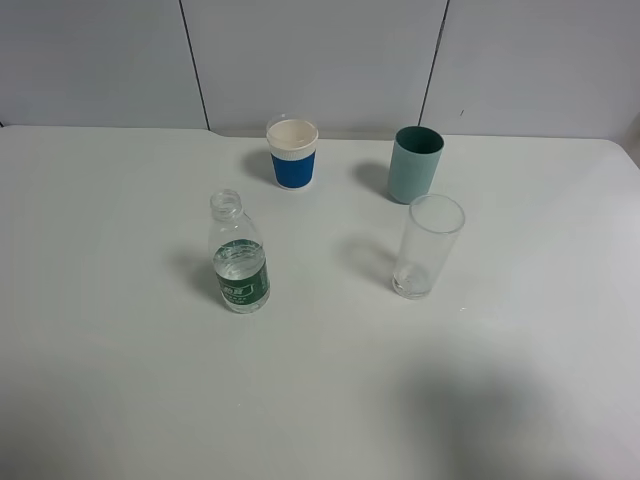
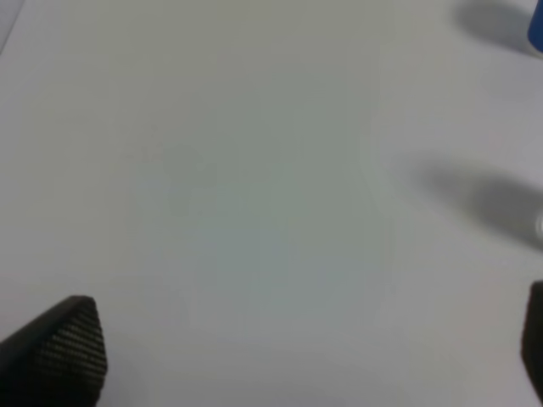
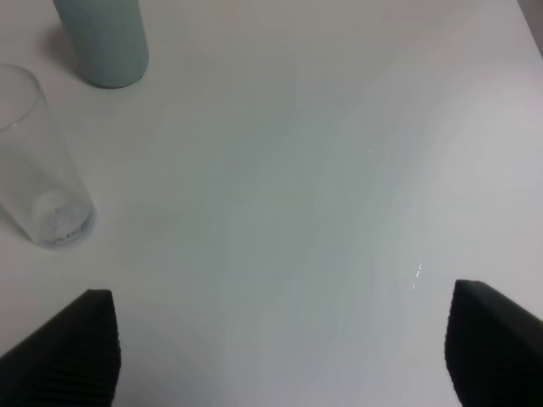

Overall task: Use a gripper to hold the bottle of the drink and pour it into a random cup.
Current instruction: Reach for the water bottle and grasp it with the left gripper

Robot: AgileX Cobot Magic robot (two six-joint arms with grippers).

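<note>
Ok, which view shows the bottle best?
Exterior high: the bottle stands whole and upright, with nothing in front of it. The left wrist view barely reaches it, if at all; the right wrist view shows none of it.

Place: a robot test setup in a lab-like room, going by the plain fittings.
Surface: a bare, matte white counter [image 1: 120, 400] fills nearly the whole frame.
Backdrop: pale grey wall panels [image 1: 310, 50] run across the top of the frame, split by thin dark seams.
Props: a small bottle [image 1: 239, 255], a blue-banded paper cup [image 1: 293, 152], a teal cup [image 1: 415, 163] and a clear glass [image 1: 428, 245] stand well apart across the middle and upper frame, like test samples.
Machinery: the left end effector [image 2: 310, 356] and right end effector [image 3: 280, 356], with black ribbed fingertips [image 2: 72, 348], hang over the same counter.
Light: even, with soft shadows.
</note>
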